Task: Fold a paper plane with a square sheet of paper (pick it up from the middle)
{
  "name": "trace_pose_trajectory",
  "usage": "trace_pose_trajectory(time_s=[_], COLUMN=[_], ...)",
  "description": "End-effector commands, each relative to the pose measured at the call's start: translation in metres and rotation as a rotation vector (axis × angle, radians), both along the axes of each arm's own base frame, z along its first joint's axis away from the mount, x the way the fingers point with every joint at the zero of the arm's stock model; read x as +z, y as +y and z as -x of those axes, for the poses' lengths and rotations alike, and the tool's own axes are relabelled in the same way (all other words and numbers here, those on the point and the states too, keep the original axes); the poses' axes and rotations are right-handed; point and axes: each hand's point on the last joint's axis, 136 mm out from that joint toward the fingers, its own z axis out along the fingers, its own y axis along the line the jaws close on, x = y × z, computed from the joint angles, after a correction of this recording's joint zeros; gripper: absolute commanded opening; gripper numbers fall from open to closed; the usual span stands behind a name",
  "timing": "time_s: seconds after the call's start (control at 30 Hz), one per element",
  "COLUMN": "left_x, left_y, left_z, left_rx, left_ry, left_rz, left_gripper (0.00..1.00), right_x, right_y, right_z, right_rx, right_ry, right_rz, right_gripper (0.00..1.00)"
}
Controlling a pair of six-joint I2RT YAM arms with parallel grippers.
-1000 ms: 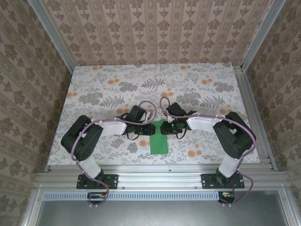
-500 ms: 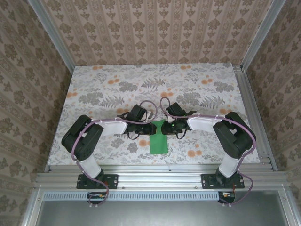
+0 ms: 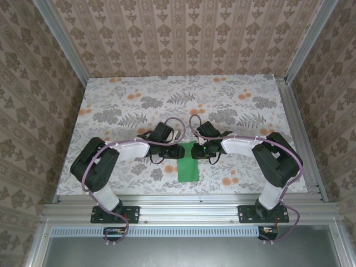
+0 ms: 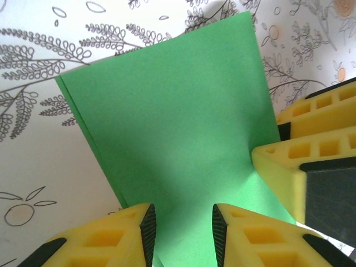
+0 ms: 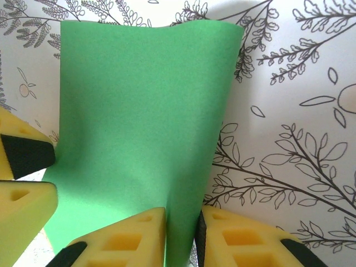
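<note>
The square sheet of paper is bright green and lies folded into a long rectangle near the table's front edge, between both grippers. No paper plane is in view. In the left wrist view my left gripper stands open over the paper, green showing in the gap between its yellow fingers. In the right wrist view my right gripper is shut on the raised right edge of the paper. In the top view the left gripper and the right gripper face each other across the sheet's far end.
The floral-patterned tabletop stretches bare behind the arms. Patterned walls and aluminium rails close it in. The right gripper's fingers sit close at the right of the left wrist view.
The left jaws have spread a little and the right jaws have narrowed onto the paper's edge. Both arms have hardly moved.
</note>
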Motion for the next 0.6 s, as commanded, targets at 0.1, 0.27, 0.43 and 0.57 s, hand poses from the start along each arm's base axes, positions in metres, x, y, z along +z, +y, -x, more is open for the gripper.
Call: trace_pose_trajectory(time_s=[0.1, 0.27, 0.43, 0.57], left_x=[0.0185, 0.0205, 0.0214, 0.0239], left_y=[-0.0011, 0.0004, 0.0012, -0.0002], left_z=[-0.0045, -0.0063, -0.0090, -0.0104], left_rx=[-0.023, -0.024, -0.029, -0.039], left_ry=[-0.034, -0.037, -0.039, -0.044], left_rz=[0.019, 0.020, 0.017, 0.022], left_gripper=[0.36, 0.36, 0.36, 0.36], right_x=[-0.0150, -0.0152, -0.0150, -0.0139], right_y=[-0.0130, -0.0146, -0.0145, -0.0149], right_z=[0.0268, 0.0284, 0.0292, 0.0287], right_rx=[0.043, 0.062, 0.073, 0.078], right_ry=[0.092, 0.093, 0.095, 0.093], right_rz=[0.053, 0.067, 0.069, 0.074], right_gripper=[0.27, 0.28, 0.29, 0.30])
